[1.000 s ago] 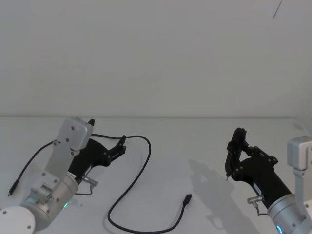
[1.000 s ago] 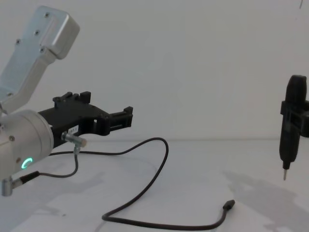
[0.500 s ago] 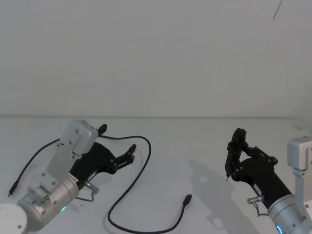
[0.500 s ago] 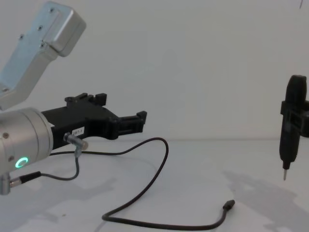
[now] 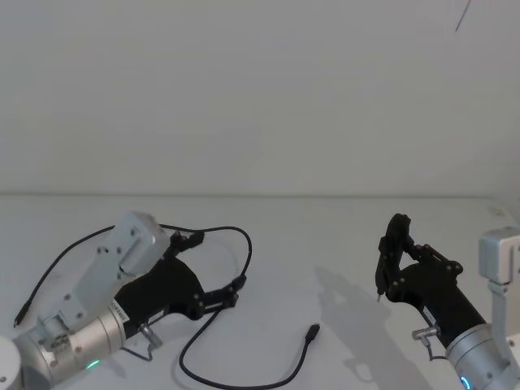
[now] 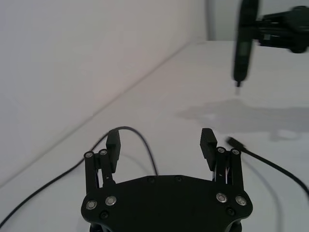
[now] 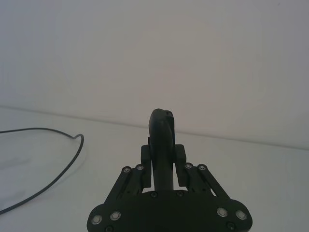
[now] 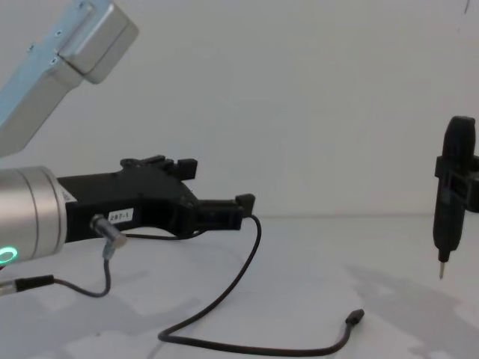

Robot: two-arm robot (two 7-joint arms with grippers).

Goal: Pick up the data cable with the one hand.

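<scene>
The data cable (image 5: 247,248) is a thin dark line snaking over the white table, ending in a small black plug (image 5: 312,331) near the front centre. In the chest view the cable (image 8: 258,233) curves down to its plug (image 8: 354,317). My left gripper (image 5: 215,264) is open and reaches over the cable's far bend. In the left wrist view the cable (image 6: 147,154) passes between the spread fingers of this gripper (image 6: 161,141); I cannot tell whether they touch it. My right gripper (image 5: 393,248) hangs at the right, shut on a slim black tool (image 8: 447,196).
A thin grey wire with a silver plug (image 8: 104,231) dangles from the left wrist. The tool's metal tip (image 8: 441,270) points down above the table (image 5: 341,236) at the right. A plain white wall stands behind.
My left gripper has moved closer to me and to the right, lower, toward the cable's bend. The cable and the right arm have stayed put.
</scene>
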